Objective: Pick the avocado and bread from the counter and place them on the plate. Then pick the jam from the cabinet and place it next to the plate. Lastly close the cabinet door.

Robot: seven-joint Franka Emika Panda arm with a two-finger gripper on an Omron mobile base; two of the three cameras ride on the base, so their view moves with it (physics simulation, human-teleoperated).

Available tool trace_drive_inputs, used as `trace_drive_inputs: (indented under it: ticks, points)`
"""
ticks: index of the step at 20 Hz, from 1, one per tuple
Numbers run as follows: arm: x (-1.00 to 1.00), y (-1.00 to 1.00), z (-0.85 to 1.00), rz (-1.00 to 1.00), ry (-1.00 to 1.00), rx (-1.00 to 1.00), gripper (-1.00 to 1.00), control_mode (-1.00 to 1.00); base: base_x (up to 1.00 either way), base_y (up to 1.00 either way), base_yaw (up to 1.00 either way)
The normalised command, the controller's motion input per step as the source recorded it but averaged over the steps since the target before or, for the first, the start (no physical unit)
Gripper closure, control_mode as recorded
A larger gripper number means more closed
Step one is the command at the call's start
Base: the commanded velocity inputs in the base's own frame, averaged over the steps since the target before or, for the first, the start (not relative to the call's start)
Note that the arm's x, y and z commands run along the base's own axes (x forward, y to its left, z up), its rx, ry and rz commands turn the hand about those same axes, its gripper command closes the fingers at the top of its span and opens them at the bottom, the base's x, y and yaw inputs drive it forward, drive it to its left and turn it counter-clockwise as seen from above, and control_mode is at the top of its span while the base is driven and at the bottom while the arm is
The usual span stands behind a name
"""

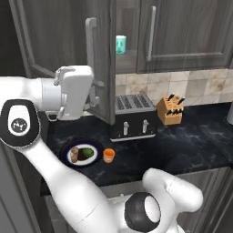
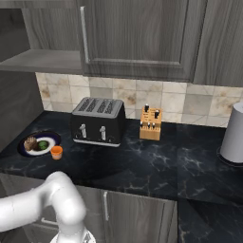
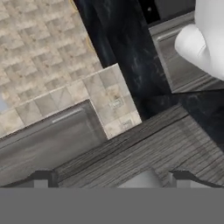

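The plate (image 1: 65, 149) (image 2: 52, 137) lies on the black counter (image 1: 191, 141) left of the toaster. On it rest the bread (image 1: 74, 155) (image 2: 31, 143) and the avocado (image 1: 87, 153) (image 2: 43, 144). The orange jam (image 1: 108, 155) (image 2: 56, 152) stands on the counter just right of the plate. The cabinet door (image 1: 105, 59) (image 3: 170, 144) stands swung out, its silver handle (image 1: 91, 41) near the free edge. My gripper (image 1: 96, 93) (image 3: 112, 179) is open, its fingertips wide apart right at the door's wood-grain face, below the handle. The cabinet (image 1: 127, 59) shows its grey shelf (image 2: 42, 59).
A teal cup (image 1: 120, 44) stands on the cabinet shelf. A black toaster (image 1: 134, 116) (image 2: 98, 121) and a wooden knife block (image 1: 169, 110) (image 2: 151, 123) line the tiled wall. A paper towel roll (image 2: 235, 135) stands at the far right. Grey drawers (image 2: 137, 216) run under the counter.
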Motion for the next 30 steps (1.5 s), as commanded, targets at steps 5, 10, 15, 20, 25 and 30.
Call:
trace_drive_inputs:
  ticks: [5,10,15,20,25,30]
  points:
    - [1.00,-0.92,0.00,0.03,0.19,0.09,-1.00,-1.00,0.00,0.00,0.00]
    - [1.00,-0.71,0.02,0.13,0.15,0.06,-1.00,-1.00,0.00,0.00,0.00]
    - [1.00,-0.44,0.07,0.25,0.29,0.02,-1.00,-1.00,0.00,0.00,0.00]
    - [1.00,-0.25,0.00,0.33,0.36,0.00,-1.00,-1.00,0.00,0.00,0.00]
    - [1.00,-0.26,0.00,0.35,0.26,0.00,-1.00,-1.00,0.00,0.00,0.00]
    - [1.00,-0.22,-0.03,0.33,0.25,0.00,-1.00,-1.00,0.00,0.00,0.00]
